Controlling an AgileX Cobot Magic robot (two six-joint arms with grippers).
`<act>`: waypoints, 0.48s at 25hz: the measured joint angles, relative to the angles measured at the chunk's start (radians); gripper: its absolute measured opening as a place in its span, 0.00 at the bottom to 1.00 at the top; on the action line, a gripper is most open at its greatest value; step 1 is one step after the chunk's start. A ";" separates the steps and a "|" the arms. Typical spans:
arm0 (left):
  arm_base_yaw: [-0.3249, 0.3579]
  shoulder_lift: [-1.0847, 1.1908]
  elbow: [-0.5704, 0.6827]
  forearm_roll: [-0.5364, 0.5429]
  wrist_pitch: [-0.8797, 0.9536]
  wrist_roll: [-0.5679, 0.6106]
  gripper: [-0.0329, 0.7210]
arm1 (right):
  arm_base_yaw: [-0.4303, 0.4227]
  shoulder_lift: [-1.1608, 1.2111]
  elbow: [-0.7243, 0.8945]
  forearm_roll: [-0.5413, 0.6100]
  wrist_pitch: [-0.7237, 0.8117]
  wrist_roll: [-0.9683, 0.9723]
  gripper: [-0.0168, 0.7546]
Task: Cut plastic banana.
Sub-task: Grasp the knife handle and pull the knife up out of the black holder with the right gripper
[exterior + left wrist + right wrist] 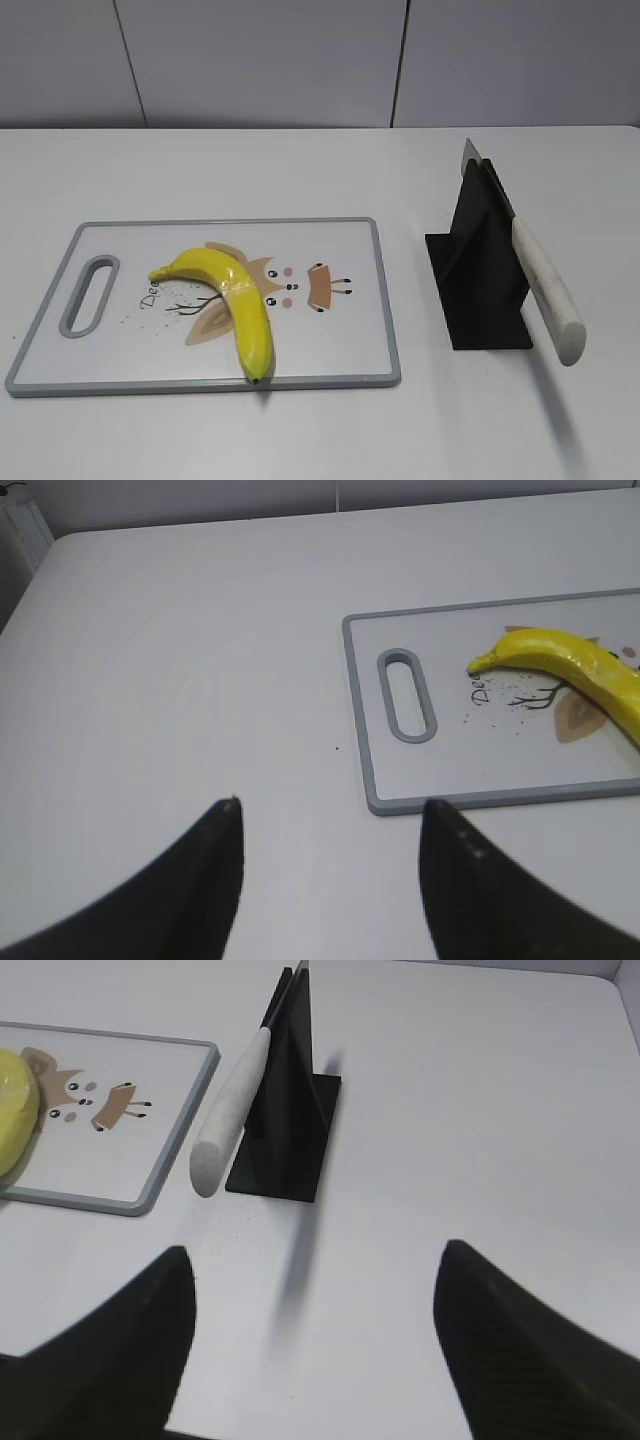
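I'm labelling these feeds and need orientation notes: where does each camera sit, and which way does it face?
Exterior view: in front of the table, looking down at a slant at the cutting board, plastic banana and knife in its black stand; no robot parts show.
Left wrist view: above bare table left of the board, open left gripper in frame.
Right wrist view: facing the stand; open right gripper in frame.
All views share the board and banana.

A white table point(300, 420) stands before a pale grey panelled wall point(260, 60)
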 joint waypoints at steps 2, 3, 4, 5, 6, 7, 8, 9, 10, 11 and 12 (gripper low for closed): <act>0.000 0.000 0.000 0.000 0.000 0.000 0.77 | 0.000 0.000 0.000 0.000 0.000 0.000 0.78; 0.000 0.000 0.000 0.000 0.000 0.000 0.77 | 0.000 0.000 0.000 0.000 0.000 0.000 0.78; 0.000 0.000 0.000 0.000 0.000 0.000 0.77 | 0.000 0.000 0.000 0.000 0.000 0.000 0.78; 0.000 0.000 0.000 0.000 0.000 0.000 0.77 | 0.000 0.000 0.000 0.000 0.000 0.000 0.78; 0.000 0.000 0.000 0.000 0.000 0.000 0.77 | 0.000 0.000 0.000 0.000 0.000 0.000 0.78; 0.000 0.000 0.000 0.000 0.000 0.000 0.77 | 0.000 0.000 0.000 0.000 0.000 0.000 0.78; 0.000 0.000 0.000 0.000 0.000 0.000 0.76 | 0.000 0.000 0.000 0.000 0.000 0.000 0.78; 0.000 0.000 0.000 0.000 0.000 0.000 0.76 | 0.000 0.000 0.000 0.000 0.000 0.000 0.78; 0.000 0.000 0.000 0.000 0.000 0.000 0.76 | 0.000 0.000 0.000 0.000 0.000 0.000 0.78; 0.000 0.000 0.000 0.000 0.000 0.000 0.76 | 0.000 0.000 0.000 0.000 0.000 0.000 0.78; 0.000 0.000 0.000 0.000 0.000 0.000 0.76 | 0.000 0.000 0.000 0.000 0.000 0.000 0.78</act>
